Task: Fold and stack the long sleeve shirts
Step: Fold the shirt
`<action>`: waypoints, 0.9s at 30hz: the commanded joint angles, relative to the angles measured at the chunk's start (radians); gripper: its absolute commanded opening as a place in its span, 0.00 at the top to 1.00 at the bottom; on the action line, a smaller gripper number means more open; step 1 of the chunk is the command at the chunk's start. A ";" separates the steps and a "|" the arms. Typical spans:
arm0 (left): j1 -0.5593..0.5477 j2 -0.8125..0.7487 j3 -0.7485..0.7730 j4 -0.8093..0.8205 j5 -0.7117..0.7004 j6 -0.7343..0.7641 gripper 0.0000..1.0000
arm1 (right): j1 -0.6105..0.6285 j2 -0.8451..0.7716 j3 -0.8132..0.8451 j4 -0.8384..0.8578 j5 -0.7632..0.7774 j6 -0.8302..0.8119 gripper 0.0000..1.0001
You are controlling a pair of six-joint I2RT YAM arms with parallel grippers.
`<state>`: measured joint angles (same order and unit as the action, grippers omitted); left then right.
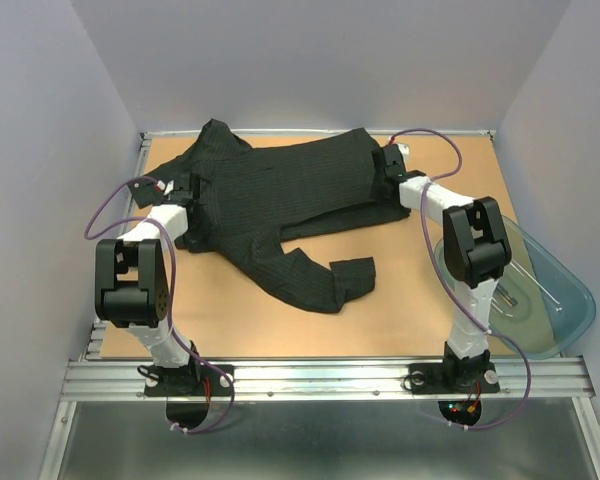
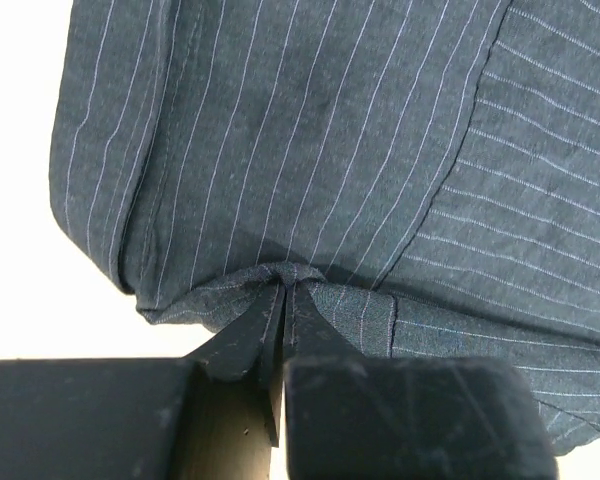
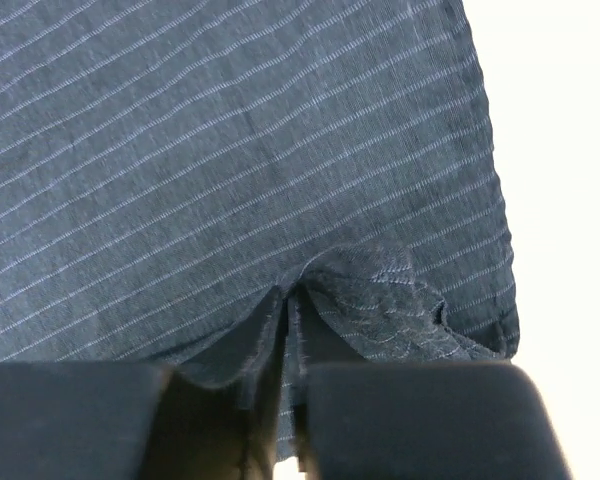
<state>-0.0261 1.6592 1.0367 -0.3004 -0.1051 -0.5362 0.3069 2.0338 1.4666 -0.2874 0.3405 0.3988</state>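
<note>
Across the far half of the table [image 1: 410,320], the long sleeve shirt [image 1: 280,195] lies spread out, one sleeve [image 1: 310,275] trailing toward the near centre. Left gripper [image 2: 285,288]: jaws pressed together on a small pucker of pinstriped cloth at the shirt's left edge. Right gripper [image 3: 292,292]: jaws narrow, a thin slit between them, with a crumpled fold of the shirt's right edge caught there. Left arm [image 1: 130,280] and right arm [image 1: 475,240] rise from the near rail [image 1: 320,375], elbows bent high, forearms reaching forward and down to the cloth. A clear plastic bin [image 1: 570,300] sits at the table's right edge.
</note>
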 commanded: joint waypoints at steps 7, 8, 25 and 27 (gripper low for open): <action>0.002 0.001 0.088 0.029 -0.010 -0.011 0.68 | -0.009 -0.020 0.100 0.005 -0.035 -0.080 0.43; 0.002 -0.002 0.094 0.026 -0.008 -0.011 0.65 | -0.011 -0.032 0.097 0.004 -0.035 -0.086 0.38; 0.017 -0.266 0.002 0.009 0.011 0.038 0.11 | 0.159 -0.435 -0.317 -0.128 -0.439 -0.287 0.13; 0.017 -0.301 -0.067 0.035 0.054 0.065 0.11 | 0.207 -0.438 -0.345 -0.153 -0.443 -0.314 0.13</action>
<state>-0.0109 1.4364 1.0618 -0.2806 -0.0822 -0.5262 0.4274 1.5978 1.1881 -0.3500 -0.0395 0.1596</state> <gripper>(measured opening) 0.891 0.870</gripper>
